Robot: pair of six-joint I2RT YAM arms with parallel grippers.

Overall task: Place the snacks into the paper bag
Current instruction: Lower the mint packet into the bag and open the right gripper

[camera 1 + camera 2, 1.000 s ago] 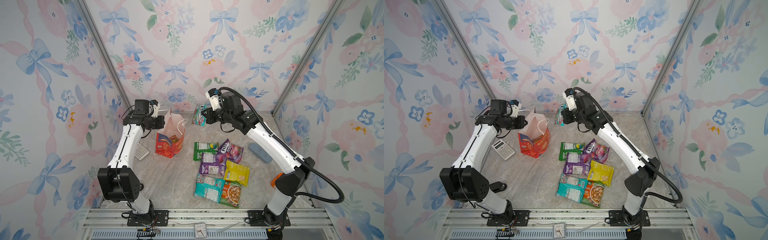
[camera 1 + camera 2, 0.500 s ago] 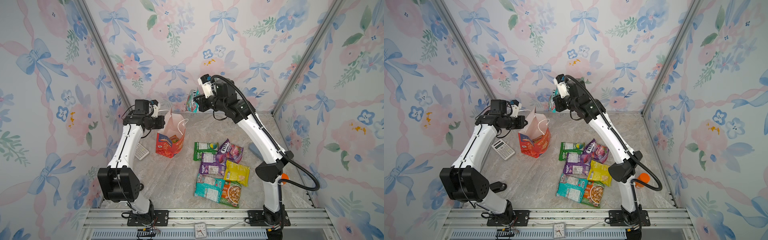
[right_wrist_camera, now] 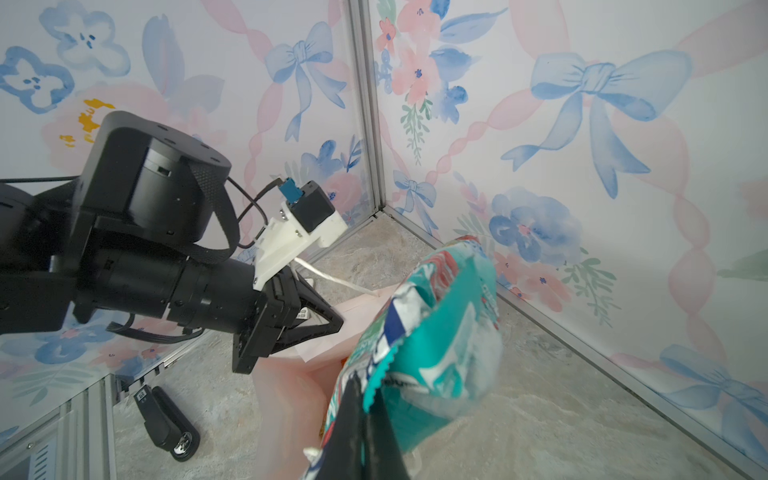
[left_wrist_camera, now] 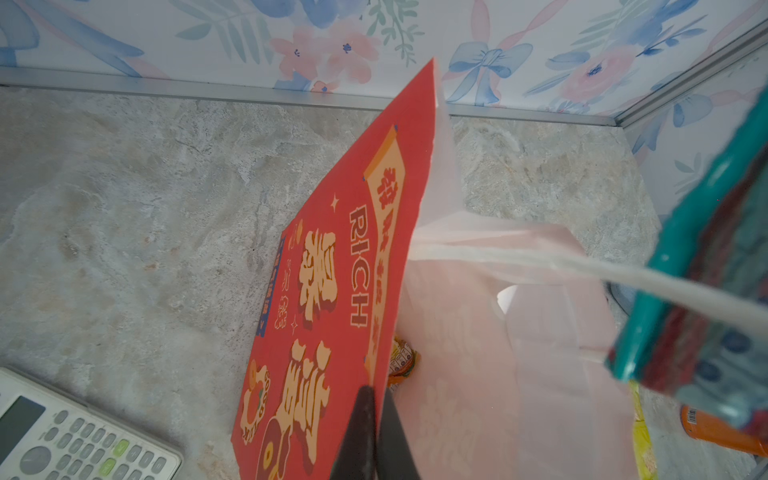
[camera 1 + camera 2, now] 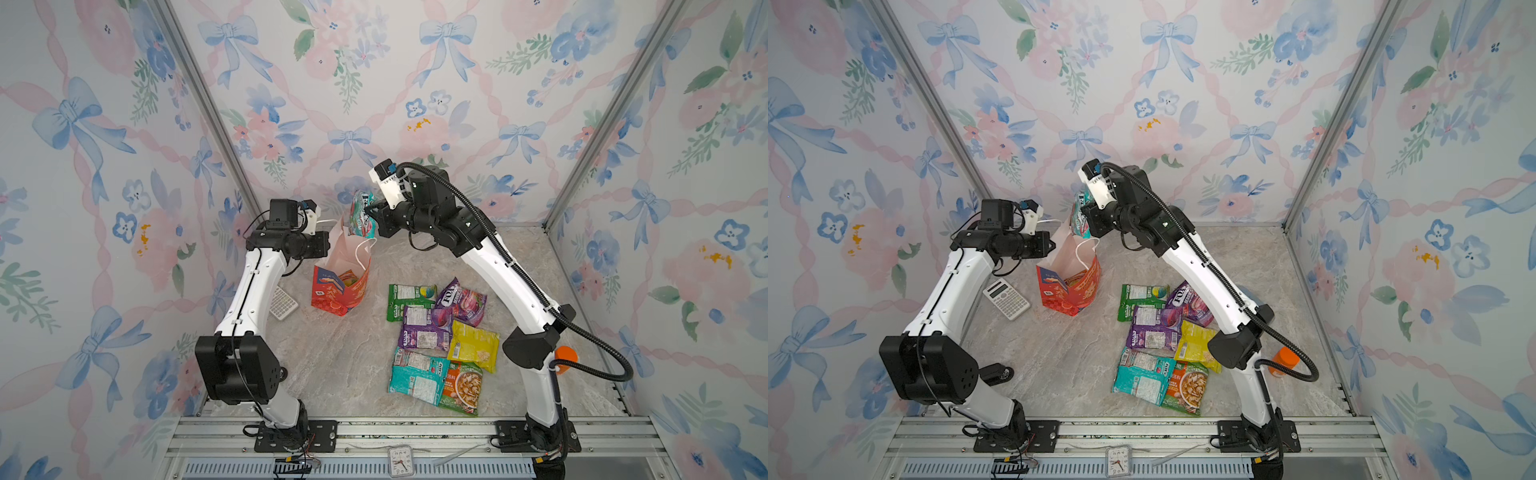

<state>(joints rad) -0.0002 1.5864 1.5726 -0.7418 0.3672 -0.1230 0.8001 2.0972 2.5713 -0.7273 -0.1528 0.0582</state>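
Observation:
The red paper bag (image 5: pixel 338 291) (image 5: pixel 1069 291) (image 4: pixel 332 291) stands open at the back left. My left gripper (image 5: pixel 329 244) (image 5: pixel 1054 245) (image 4: pixel 375 397) is shut on its rim. An orange snack (image 5: pixel 347 277) (image 4: pixel 402 362) lies inside. My right gripper (image 5: pixel 376 216) (image 5: pixel 1091 218) (image 3: pixel 365 392) is shut on a teal snack (image 5: pixel 360 212) (image 5: pixel 1079 212) (image 3: pixel 444 328), which hangs just above the bag's far edge. Several snacks lie on the table to the right: green (image 5: pixel 409 296), purple (image 5: pixel 423 329), yellow (image 5: pixel 474 345), teal (image 5: pixel 417 376) and orange-green (image 5: pixel 462 386).
A calculator (image 5: pixel 283 303) (image 5: pixel 1006 298) (image 4: pixel 62 436) lies left of the bag. An orange-capped bottle (image 5: pixel 565 359) (image 5: pixel 1282 361) stands by the right arm's base. A small black object (image 5: pixel 994 372) (image 3: pixel 166 424) lies near the left arm's base. Floral walls close in three sides.
My right arm has swung left with the teal snack, from the back middle to just above the bag. The left arm and the bag have not moved.

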